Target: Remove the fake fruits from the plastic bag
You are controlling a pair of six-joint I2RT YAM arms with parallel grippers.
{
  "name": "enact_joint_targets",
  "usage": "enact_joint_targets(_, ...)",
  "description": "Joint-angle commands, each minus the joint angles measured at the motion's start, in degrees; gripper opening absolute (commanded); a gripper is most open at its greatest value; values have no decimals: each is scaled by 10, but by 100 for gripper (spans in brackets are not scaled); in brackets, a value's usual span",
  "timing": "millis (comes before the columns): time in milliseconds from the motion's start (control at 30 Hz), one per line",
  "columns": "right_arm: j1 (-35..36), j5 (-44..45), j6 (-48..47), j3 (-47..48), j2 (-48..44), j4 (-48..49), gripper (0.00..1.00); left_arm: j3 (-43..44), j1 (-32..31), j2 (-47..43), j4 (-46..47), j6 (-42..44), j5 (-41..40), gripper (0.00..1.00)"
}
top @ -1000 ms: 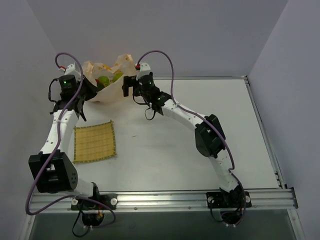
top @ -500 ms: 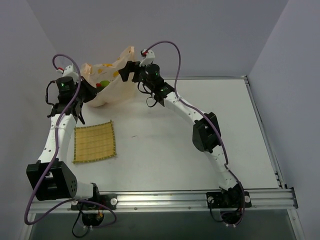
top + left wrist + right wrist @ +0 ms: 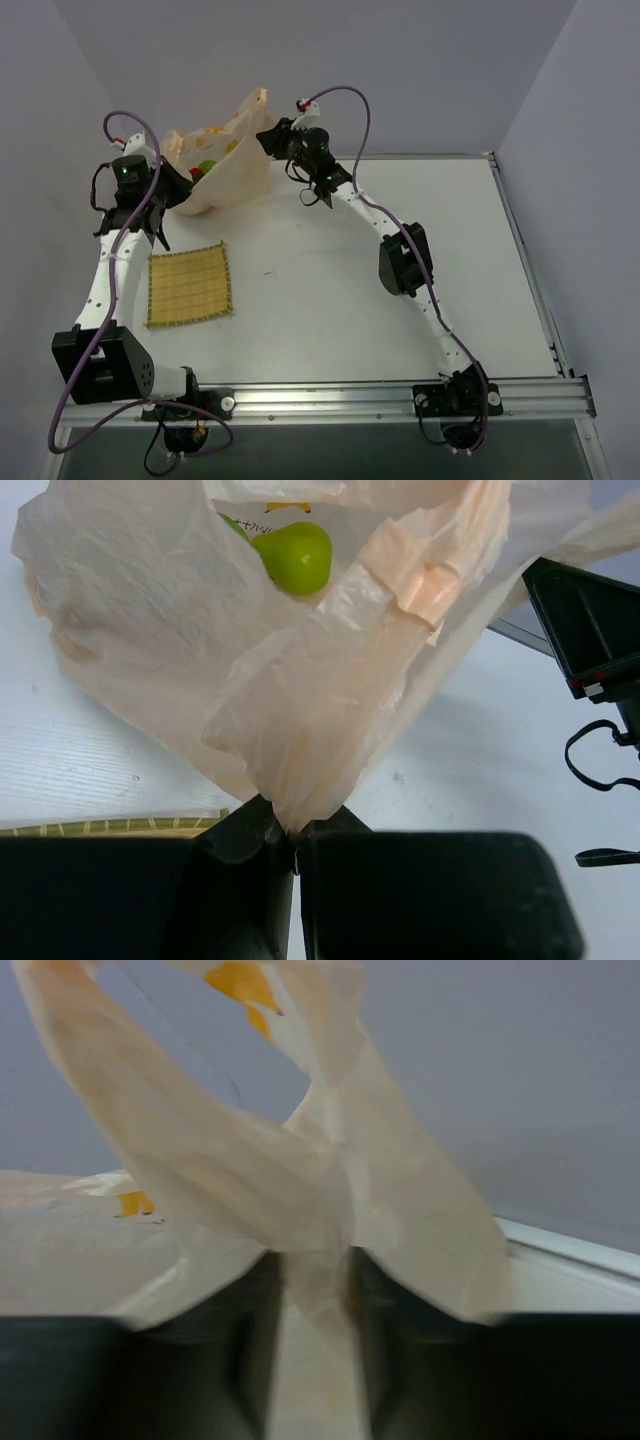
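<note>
The pale-orange plastic bag (image 3: 225, 160) stands at the back left of the table, its mouth held up between both grippers. My left gripper (image 3: 182, 190) is shut on the bag's near left edge, and the film (image 3: 300, 680) bunches into its fingers (image 3: 240, 850). My right gripper (image 3: 268, 136) is closing on the bag's raised right handle loop (image 3: 300, 1190), with film filling the gap between its fingers (image 3: 250, 1300). Inside the bag lie a lime-green fruit (image 3: 295, 555) (image 3: 207, 166) and a small red fruit (image 3: 196, 176). Any other fruits are hidden by the film.
A square yellow woven mat (image 3: 188, 284) lies in front of the bag, beside the left arm. The right arm's black link (image 3: 590, 630) hangs close to the bag's right side. Walls rise right behind the bag and to the left. A metal rail (image 3: 350, 395) runs along the near edge.
My right gripper rose and moved back to the bag's right handle, then began closing on it from wide open. The bag's right side lifted. My left gripper kept its grip.
</note>
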Motion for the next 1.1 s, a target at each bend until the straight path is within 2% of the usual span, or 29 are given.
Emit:
enact_joint_targets(0,19,-55,30,5,-12,94,14,20,2,-15,-4,2,-17,2)
enact_joint_targets(67,25,-55,27,-77,-60,134,0,35,5,-6,-6,4,-24,2)
enact_joint_targets(167,41,-32,-2,-200,-153,159,0,72,7,20,0,0,-36,2)
enact_joint_targets(267,65,11,-45,-275,-237,133,0,124,11,51,-4,-4,-49,3)
enact_joint_targets(467,83,66,-82,-335,-319,80,0,187,34,94,-11,-19,-53,3)
enact_joint_targets(567,76,84,-84,-383,-320,73,0,188,43,110,-18,-14,-62,2)
enact_joint_targets(767,53,73,-57,-457,-256,104,0,99,47,144,27,-18,-72,2)
enact_joint_targets(933,27,56,-27,-466,-191,102,0,103,46,212,43,-24,-48,2)
enact_joint_targets(1067,21,62,-27,-492,-179,110,0,113,40,263,77,-28,-40,2)
